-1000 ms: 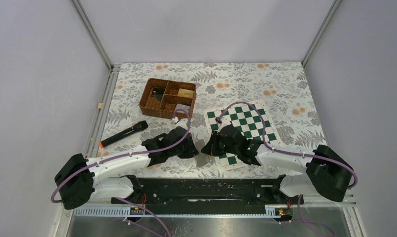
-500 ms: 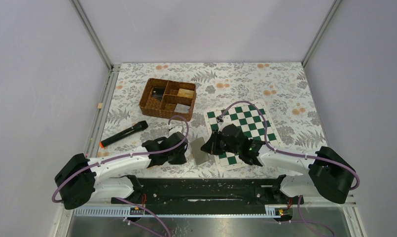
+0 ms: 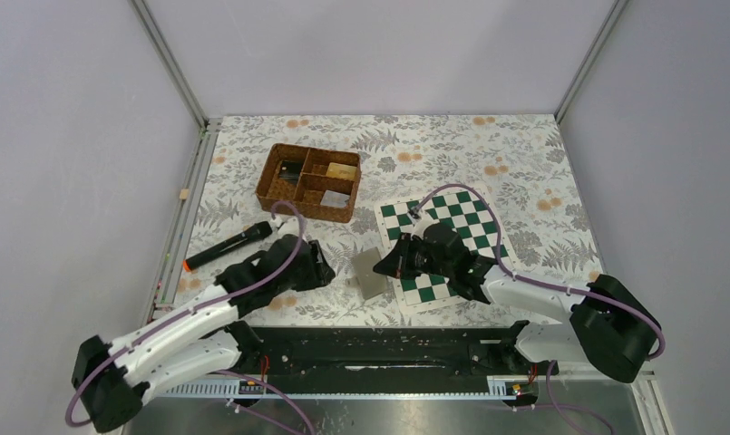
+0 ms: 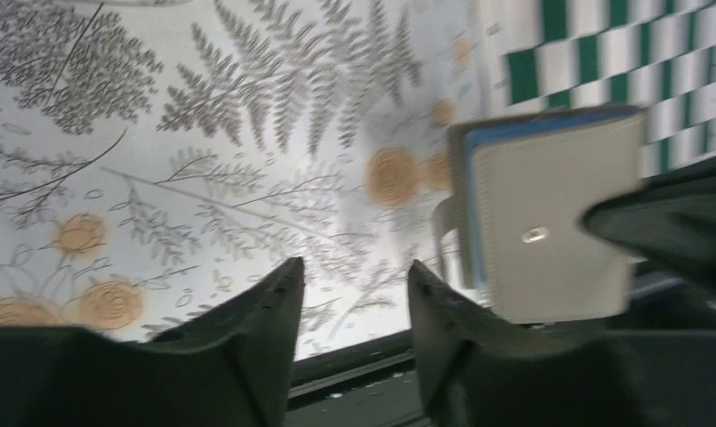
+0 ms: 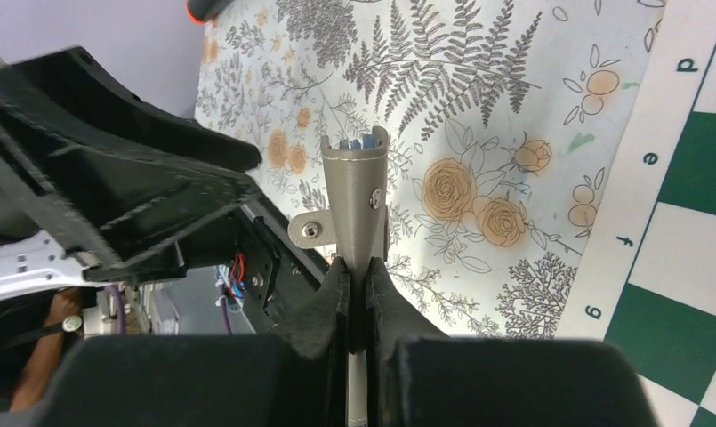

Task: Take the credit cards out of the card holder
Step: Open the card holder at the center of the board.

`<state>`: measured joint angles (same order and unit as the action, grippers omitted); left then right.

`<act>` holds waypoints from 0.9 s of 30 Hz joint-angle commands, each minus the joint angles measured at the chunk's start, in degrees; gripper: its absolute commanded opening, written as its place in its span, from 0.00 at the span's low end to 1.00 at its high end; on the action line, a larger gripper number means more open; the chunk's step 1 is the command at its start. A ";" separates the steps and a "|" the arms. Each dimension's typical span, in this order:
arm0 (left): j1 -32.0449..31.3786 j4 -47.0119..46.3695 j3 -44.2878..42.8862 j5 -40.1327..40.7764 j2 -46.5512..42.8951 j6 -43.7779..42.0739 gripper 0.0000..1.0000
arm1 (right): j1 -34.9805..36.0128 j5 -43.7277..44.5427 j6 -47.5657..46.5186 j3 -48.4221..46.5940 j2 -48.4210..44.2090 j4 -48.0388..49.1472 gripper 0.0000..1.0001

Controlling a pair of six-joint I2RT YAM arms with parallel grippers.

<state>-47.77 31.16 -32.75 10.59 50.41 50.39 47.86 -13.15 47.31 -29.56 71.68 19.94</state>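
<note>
Gripping card holder on edge, long axis pointing front to back | right gripper jaws clamped on it | left gripper jaws parted

The right gripper is pinching its two fingers tight on the near edge of the card holder and is holding it out straight ahead of the fingertips, its arm lying low and angling inward. The left gripper is hovering with its jaws spread and nothing between them. The card holder is sitting ahead and to the right of its fingertips, apart from them.
</note>
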 commanded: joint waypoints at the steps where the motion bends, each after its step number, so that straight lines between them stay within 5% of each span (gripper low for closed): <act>1: 2.60 -5.83 1.76 -8.38 -9.25 -3.82 0.55 | -1.42 -6.66 -0.73 -0.67 -3.05 3.87 0.00; 6: 3.98 -11.33 4.22 -14.25 -14.78 -4.60 0.65 | -1.85 -10.30 -0.24 -1.87 -4.80 3.16 0.00; 24: 5.75 -27.13 14.22 -26.74 -16.24 2.40 0.48 | -3.51 -20.33 14.29 1.72 0.38 25.55 0.00; 27: 5.75 -30.10 15.47 -27.69 -14.87 3.72 0.36 | -3.56 -20.97 15.19 2.30 3.05 28.58 0.00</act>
<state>-42.11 10.44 -18.68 -13.39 34.13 51.64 44.34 -31.05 59.07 -27.97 72.12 38.92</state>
